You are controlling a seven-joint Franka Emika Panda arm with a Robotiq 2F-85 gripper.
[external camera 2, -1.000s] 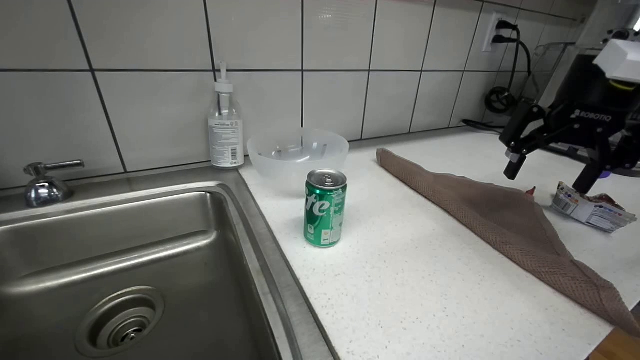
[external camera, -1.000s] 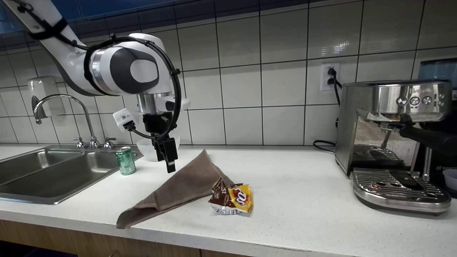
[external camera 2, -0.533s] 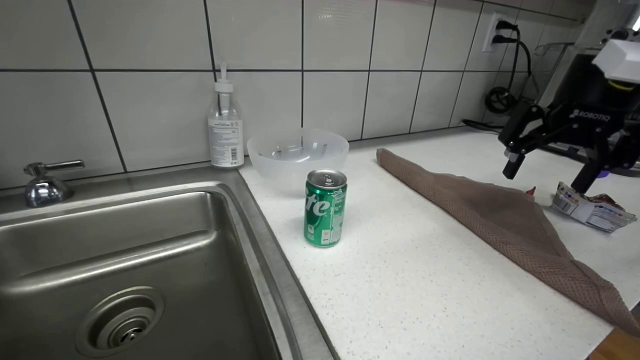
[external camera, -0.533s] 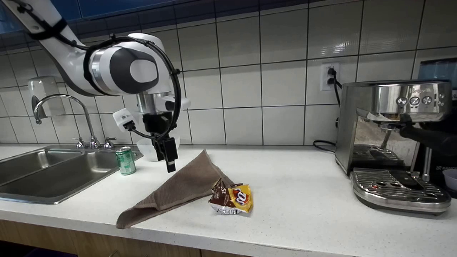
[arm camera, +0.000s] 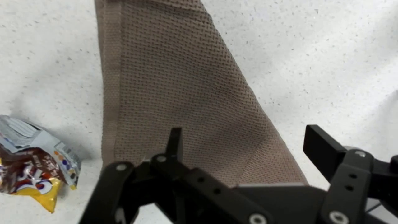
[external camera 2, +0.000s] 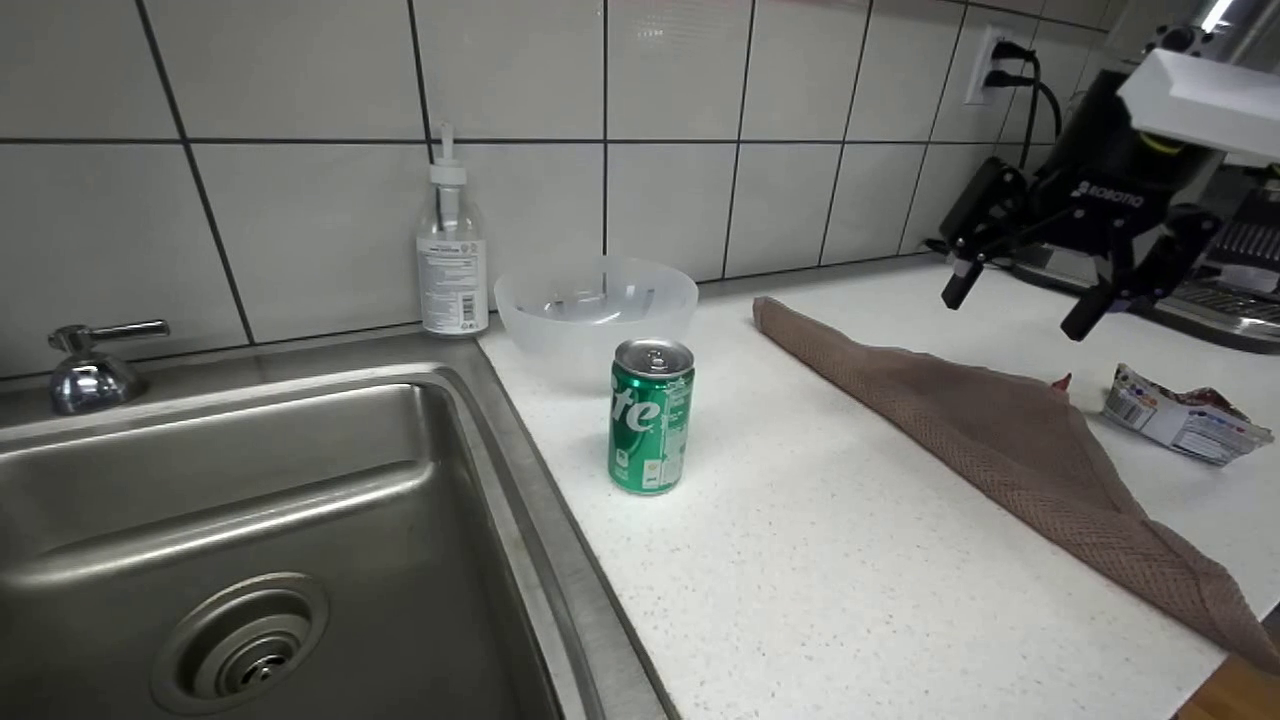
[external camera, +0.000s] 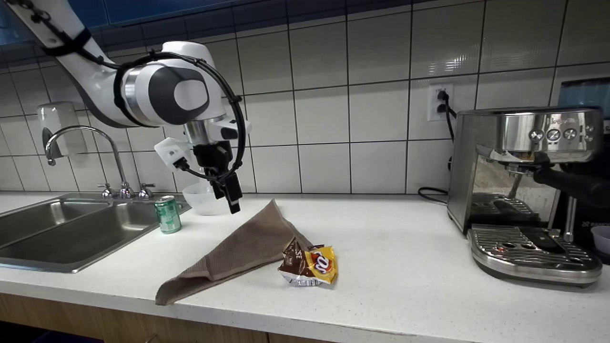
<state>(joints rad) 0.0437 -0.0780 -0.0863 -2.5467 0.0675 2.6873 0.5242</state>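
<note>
Hovering above the brown woven towel — gripper jaws spread wide apart. Towel lies on the speckled countertop; crumpled snack bag at its 8 o'clock, wrist view.

All views share the towel: exterior views face it from its front and, nearer, from its sink side; the wrist view looks down, closest.

Towel matt, rough woven cloth; wrapper glossy, crinkled; sink smooth metal; bowl frosted plastic
</note>
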